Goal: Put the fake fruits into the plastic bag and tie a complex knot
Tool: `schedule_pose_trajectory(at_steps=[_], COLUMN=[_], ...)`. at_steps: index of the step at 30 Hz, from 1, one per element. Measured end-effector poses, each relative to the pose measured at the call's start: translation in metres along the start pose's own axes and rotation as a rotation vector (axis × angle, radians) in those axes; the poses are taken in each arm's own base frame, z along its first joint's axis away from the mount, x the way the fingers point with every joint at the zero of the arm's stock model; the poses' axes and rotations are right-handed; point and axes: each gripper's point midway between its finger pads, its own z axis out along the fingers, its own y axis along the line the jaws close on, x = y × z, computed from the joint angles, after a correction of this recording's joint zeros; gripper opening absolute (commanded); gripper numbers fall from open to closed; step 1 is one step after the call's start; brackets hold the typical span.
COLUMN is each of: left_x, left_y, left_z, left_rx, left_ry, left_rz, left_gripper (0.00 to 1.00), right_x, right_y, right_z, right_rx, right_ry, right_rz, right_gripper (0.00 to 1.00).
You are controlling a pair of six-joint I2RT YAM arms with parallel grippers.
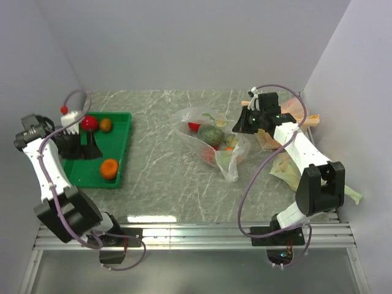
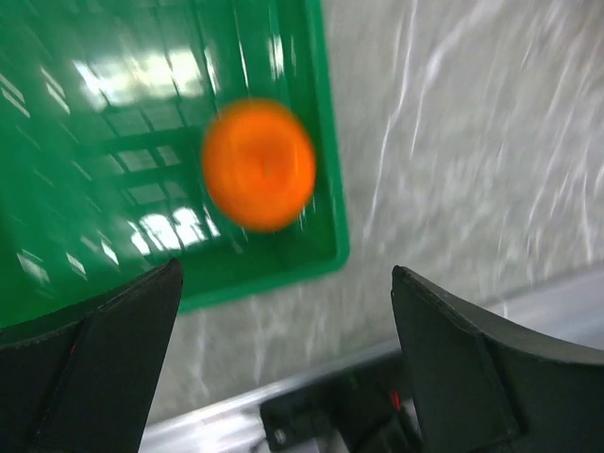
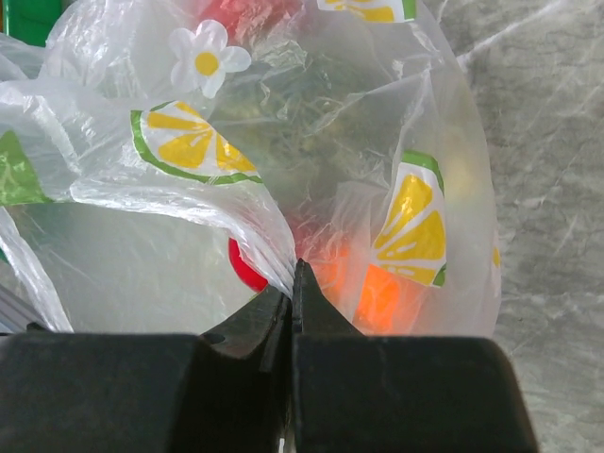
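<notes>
Right tool (image 3: 293, 283) is pinched tight on a fold of the plastic bag (image 3: 189, 217), which lies mid-surface holding a red ball (image 1: 194, 127), a dull green piece (image 1: 211, 135) and other fake fruits. Left tool (image 2: 285, 274) hangs with its fingers spread over the green tray (image 2: 113, 57), which holds an orange ball (image 2: 259, 165), a red fruit (image 1: 89, 122) and a brownish fruit (image 1: 106, 125). The marbled grey surface (image 1: 159, 184) is enclosed by white walls (image 1: 184, 43). The bag touches the right tool and is well apart from the left.

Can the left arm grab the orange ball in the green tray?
Probably yes. The left gripper is open and empty, it hangs over the tray, and nothing covers the orange ball or sits between them.
</notes>
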Motion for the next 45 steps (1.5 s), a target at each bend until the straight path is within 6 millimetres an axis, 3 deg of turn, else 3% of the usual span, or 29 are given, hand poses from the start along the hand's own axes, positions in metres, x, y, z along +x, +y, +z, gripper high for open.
schedule_pose_trajectory(at_steps=[4,7,15,22,26,33,39,45], left_x=[0.069,0.086,0.086,0.087,0.091,0.100,0.094,0.074], left_y=[0.012,0.014,0.040,0.038,0.043,0.063,0.074,0.084], left_z=[0.026,0.033,0.067,0.099,0.116,0.135,0.142,0.147], left_rx=[0.047,0.060,0.050,0.038,0.031,-0.026,-0.059,-0.061], left_ry=[0.201,0.254,0.282,0.310,0.327,0.348,0.329,0.301], left_rz=[-0.077,-0.084,-0.076,-0.044,-0.059,-0.073,-0.074,-0.064], left_gripper=[0.99,0.99,0.99,0.99,0.92,0.88,0.71,0.47], right_x=[-0.001,0.001,0.001,0.001,0.001,0.001,0.001,0.002], right_y=[0.001,0.001,0.001,0.001,0.001,0.001,0.000,0.000], right_z=[-0.002,-0.003,-0.004,-0.004,-0.004,-0.004,-0.003,-0.003], right_rx=[-0.002,-0.003,-0.003,-0.003,-0.003,-0.003,-0.003,-0.003], right_ry=[-0.006,-0.007,-0.010,-0.009,-0.009,-0.009,-0.006,-0.005], right_rz=[-0.006,-0.007,-0.023,-0.023,-0.022,-0.022,-0.020,-0.020], right_gripper=[0.00,0.00,0.00,0.00,0.00,0.00,0.00,0.00])
